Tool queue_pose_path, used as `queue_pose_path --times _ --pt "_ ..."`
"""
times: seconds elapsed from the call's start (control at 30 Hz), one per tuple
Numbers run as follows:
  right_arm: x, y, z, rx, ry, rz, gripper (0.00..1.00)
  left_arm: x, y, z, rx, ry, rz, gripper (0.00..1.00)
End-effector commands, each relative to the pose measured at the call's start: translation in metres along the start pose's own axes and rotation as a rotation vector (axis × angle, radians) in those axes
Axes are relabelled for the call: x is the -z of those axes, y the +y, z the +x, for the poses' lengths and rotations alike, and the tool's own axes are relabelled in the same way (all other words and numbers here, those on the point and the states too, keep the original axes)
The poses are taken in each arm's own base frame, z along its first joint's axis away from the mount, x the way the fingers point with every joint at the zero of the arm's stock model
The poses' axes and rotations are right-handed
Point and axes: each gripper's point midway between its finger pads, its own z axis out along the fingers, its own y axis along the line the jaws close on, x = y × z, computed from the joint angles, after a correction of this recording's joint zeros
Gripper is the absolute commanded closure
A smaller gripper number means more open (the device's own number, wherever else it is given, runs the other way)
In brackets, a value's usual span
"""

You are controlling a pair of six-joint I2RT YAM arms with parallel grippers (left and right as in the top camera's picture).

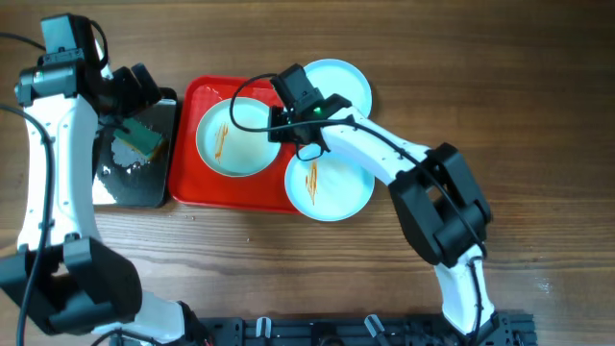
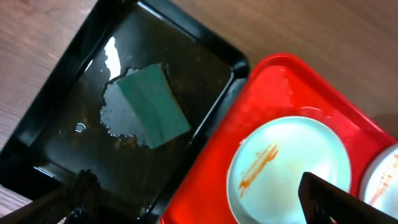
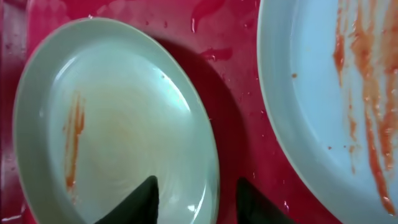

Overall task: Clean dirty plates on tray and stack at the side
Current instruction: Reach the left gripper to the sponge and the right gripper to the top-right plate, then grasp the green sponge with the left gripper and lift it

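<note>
The red tray holds a sauce-streaked plate. A second streaked plate lies at the tray's right edge, partly off it. A third plate, with no streaks showing, sits behind at the upper right. My right gripper is open and straddles the right rim of the plate on the tray. In the right wrist view one finger is inside the plate and one over the tray. The second plate is to the right. My left gripper is open and empty above the black tray.
A black tray with water and a green sponge sits left of the red tray, touching it. The left wrist view shows the sponge, the black tray, the red tray and the streaked plate.
</note>
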Motion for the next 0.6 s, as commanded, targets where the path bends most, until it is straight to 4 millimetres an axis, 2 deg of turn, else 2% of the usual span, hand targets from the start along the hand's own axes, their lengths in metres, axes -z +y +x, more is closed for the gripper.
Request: queue_pose_path --times 0.0,0.03,0.1,0.17,0.27,0.3,0.37,0.43,0.47,0.57 --pt "-0.020 -0.004 0.008 0.011 0.013 0.032 0.60 -0.015 0.008 -0.003 0.034 0.025 -0.029 0.01" --pt "-0.022 -0.004 0.009 0.013 0.014 0.032 0.64 -0.020 0.010 -0.002 0.037 0.035 -0.035 0.02" --pt "-0.025 -0.005 0.011 0.010 0.019 0.034 0.80 -0.030 0.018 -0.002 0.082 0.054 -0.060 0.02" --pt "-0.026 -0.006 0.012 0.008 0.024 0.037 0.86 -0.041 0.029 0.000 0.192 0.078 -0.084 0.05" --pt "-0.026 -0.005 0.015 0.010 0.036 0.028 0.89 -0.054 0.040 0.002 0.309 0.103 -0.109 0.25" --pt "-0.026 -0.005 0.015 0.012 0.037 0.029 0.90 -0.058 0.040 0.002 0.341 0.106 -0.114 0.28" --pt "-0.026 -0.004 0.016 0.013 0.044 0.023 0.90 -0.069 0.040 0.000 0.348 0.104 -0.117 0.30" --pt "-0.026 -0.004 0.019 0.017 0.056 0.020 0.90 -0.082 0.043 -0.006 0.338 0.086 -0.130 0.27" --pt "-0.026 -0.005 0.020 0.016 0.061 0.024 0.90 -0.094 0.043 -0.008 0.292 0.086 -0.129 0.19" --pt "-0.026 -0.006 0.021 0.015 0.065 0.028 0.90 -0.117 0.044 -0.007 0.222 0.106 -0.132 0.23"
